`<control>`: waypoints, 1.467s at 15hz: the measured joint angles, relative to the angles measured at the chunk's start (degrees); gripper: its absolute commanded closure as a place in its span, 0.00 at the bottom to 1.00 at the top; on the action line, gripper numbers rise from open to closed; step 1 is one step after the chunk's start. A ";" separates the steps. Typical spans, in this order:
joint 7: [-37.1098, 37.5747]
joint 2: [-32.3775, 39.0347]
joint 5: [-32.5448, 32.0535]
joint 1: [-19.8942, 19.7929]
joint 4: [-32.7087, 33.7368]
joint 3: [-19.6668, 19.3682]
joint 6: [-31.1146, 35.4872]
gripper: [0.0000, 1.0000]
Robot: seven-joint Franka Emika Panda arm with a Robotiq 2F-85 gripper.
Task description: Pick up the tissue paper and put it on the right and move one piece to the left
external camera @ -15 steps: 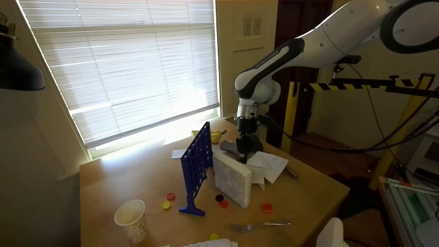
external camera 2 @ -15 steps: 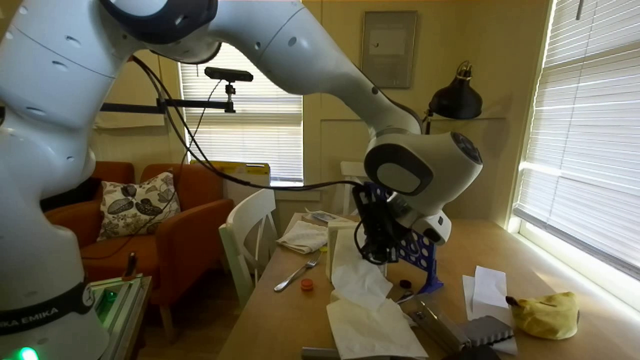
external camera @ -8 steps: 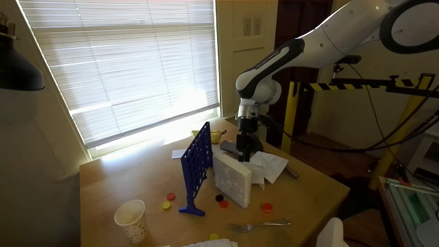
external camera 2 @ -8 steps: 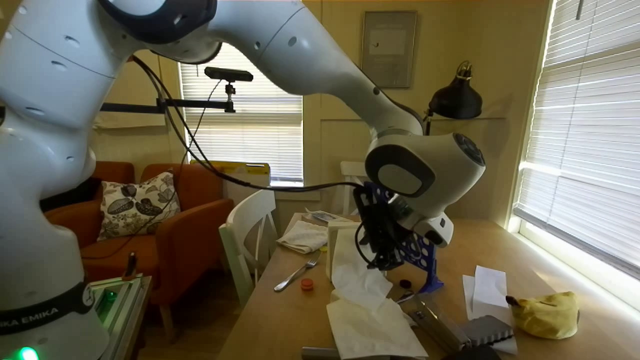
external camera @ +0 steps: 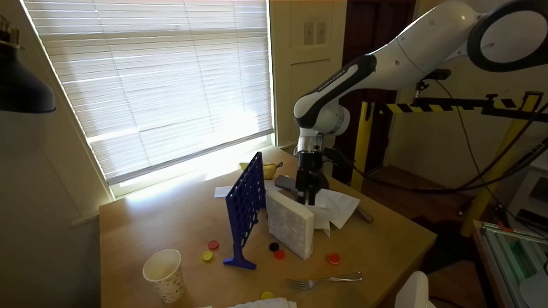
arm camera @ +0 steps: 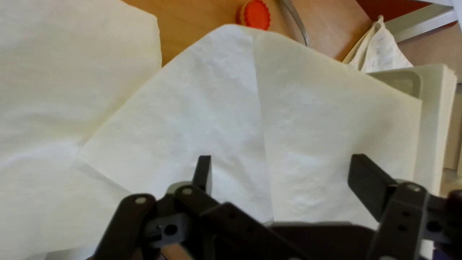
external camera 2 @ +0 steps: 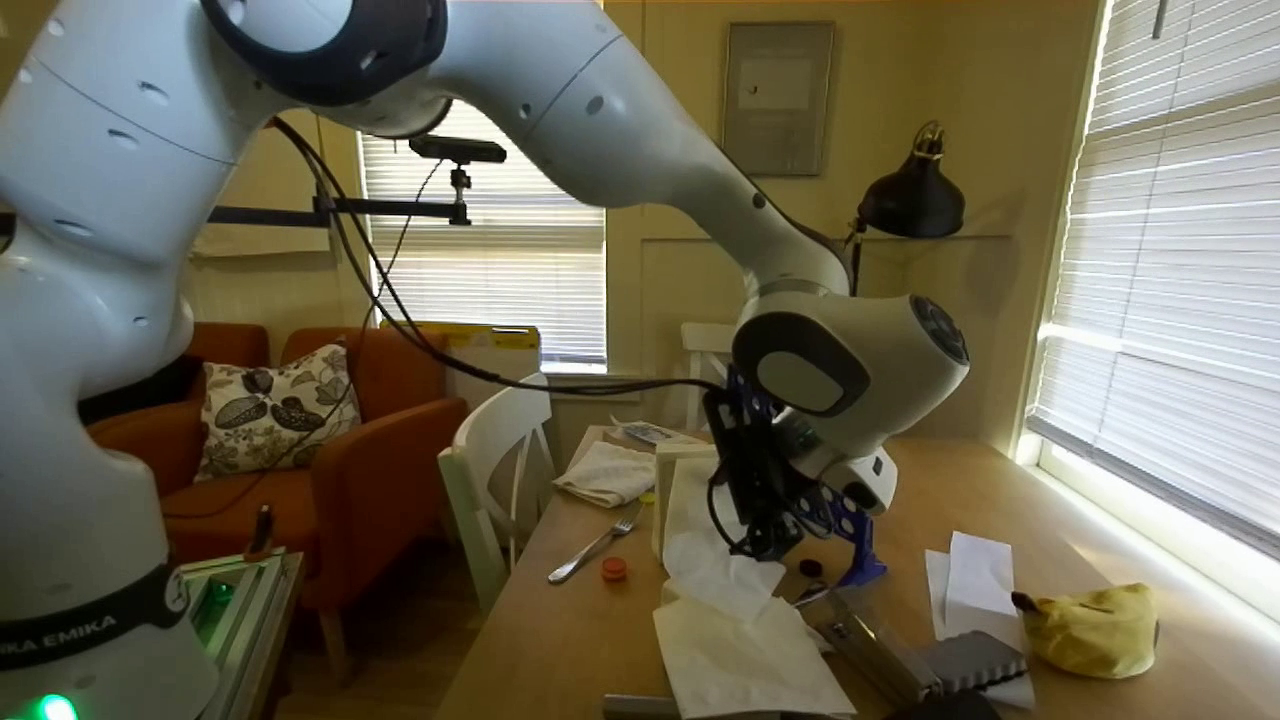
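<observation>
White tissue paper (external camera 2: 750, 660) lies spread on the table. Overlapping it is a creased sheet (arm camera: 213, 108), slightly wrinkled, that runs up against an upright white block (external camera: 289, 224). Above this sheet my gripper (arm camera: 281, 159) stands open, with its dark fingers (arm camera: 370, 184) well apart on either side of the crease. Nothing is clamped between them. In an exterior view the gripper (external camera: 306, 201) points down just behind the block's top edge. Whether the fingertips touch the paper, I cannot tell.
A blue grid frame (external camera: 236, 239) stands beside the block. Around them are a paper cup (external camera: 165, 278), a fork (external camera: 338, 278), a red disc (arm camera: 257, 15) and several other discs. A metal tool (external camera 2: 880, 650), a grey block (external camera 2: 975, 660) and a yellow pouch (external camera 2: 1090, 635) lie near the papers.
The jaws have opened from nearly shut to wide apart. My gripper sits a little lower than before. The papers have not visibly moved.
</observation>
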 measured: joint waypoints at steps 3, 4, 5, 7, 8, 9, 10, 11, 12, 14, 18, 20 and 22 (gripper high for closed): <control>-0.38 0.82 0.31 -0.69 1.16 0.34 -1.39 0.56; -0.42 0.98 0.45 -0.89 1.60 0.39 -1.99 0.62; -0.44 1.04 0.55 -1.08 1.95 0.44 -2.46 0.70; -0.52 1.09 0.82 -1.44 2.64 0.56 -3.58 0.70; -0.58 1.15 1.06 -1.61 3.07 0.59 -4.61 0.70; -0.67 1.23 1.52 -1.84 3.45 0.66 -5.94 0.71; -0.79 1.40 2.06 -2.12 3.88 0.71 -7.48 0.67; -0.98 1.64 2.47 -2.41 4.30 0.72 -8.98 0.66; -1.20 2.00 2.94 -2.73 4.73 0.72 -10.32 0.62; -1.72 2.84 3.98 -3.45 5.42 0.66 -12.29 0.59; -2.73 4.92 5.73 -5.27 7.23 0.29 -15.60 0.53; -3.21 5.81 6.57 -6.00 8.03 0.04 -16.80 0.49; -3.58 6.56 6.84 -6.54 8.89 -0.06 -17.91 0.48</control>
